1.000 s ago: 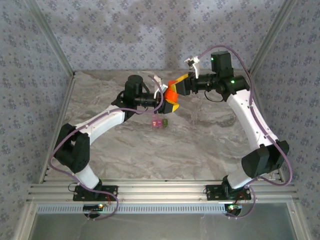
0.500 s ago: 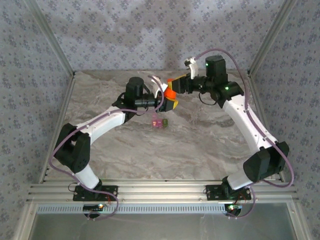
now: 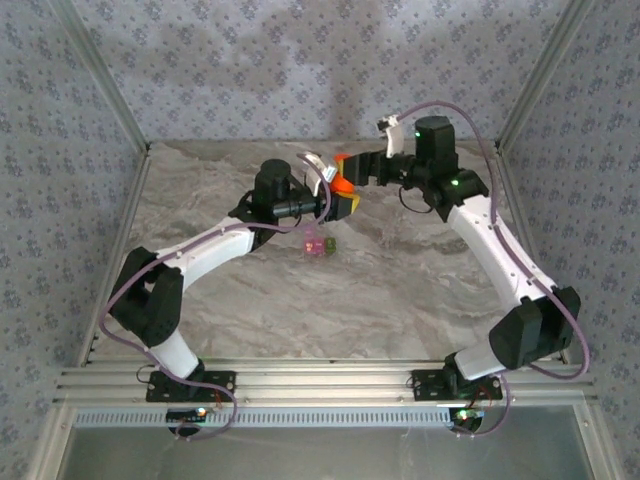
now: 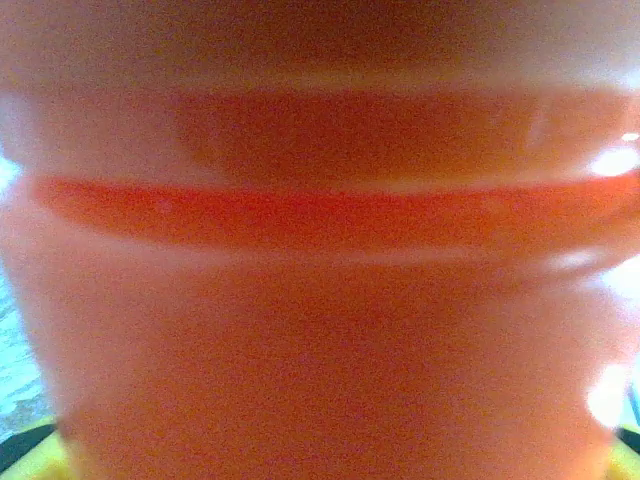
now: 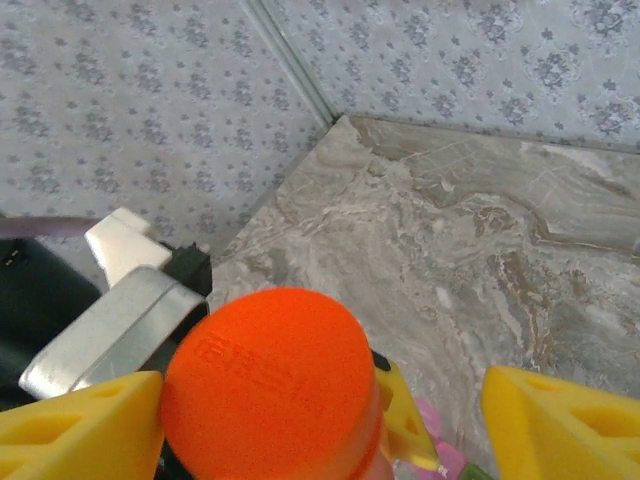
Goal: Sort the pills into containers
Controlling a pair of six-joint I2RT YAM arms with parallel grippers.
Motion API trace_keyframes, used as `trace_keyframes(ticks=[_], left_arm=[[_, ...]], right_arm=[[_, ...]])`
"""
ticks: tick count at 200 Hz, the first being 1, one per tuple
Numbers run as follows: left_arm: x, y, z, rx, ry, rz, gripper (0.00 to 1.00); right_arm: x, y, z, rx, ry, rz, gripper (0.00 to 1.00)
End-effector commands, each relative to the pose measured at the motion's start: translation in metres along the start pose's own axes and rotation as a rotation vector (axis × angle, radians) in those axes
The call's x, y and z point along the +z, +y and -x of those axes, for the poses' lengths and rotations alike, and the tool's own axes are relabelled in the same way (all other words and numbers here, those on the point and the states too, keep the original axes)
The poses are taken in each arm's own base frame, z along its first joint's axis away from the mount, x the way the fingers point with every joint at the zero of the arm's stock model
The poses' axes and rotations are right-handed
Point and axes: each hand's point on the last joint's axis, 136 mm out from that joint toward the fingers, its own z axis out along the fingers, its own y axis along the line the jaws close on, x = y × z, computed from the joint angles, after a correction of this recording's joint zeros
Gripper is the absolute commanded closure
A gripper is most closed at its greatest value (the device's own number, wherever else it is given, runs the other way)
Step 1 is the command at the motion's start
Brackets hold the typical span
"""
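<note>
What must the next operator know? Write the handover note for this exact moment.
Left gripper: shut on the orange bottle, held up above the marble table.
Right gripper: open, fingers on either side of the orange cap, the far finger clear of it.
Containers: the joined pink and green pair sits on the table near the held bottle, nothing touching it.
Done: bottle lifted; cap is on.
Left: remove the cap, tip out the pills, sort them into both compartments.
</note>
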Motion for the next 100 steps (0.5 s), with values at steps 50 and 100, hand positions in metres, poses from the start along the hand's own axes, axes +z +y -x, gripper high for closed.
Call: trace_keyframes(ticks=[50,100], left_arm=[[-0.021,-0.052,0.036,0.092,-0.024,-0.332,1.00],[-0.024,-0.069,0.029,0.060,0.057,-0.451,1.00]], right_arm=[[-0.065,0.034,0.018,-0.146,-0.030,0.235,0.14],[-0.047,0.045,0.019,-0.169,0.025,0.321,0.13]])
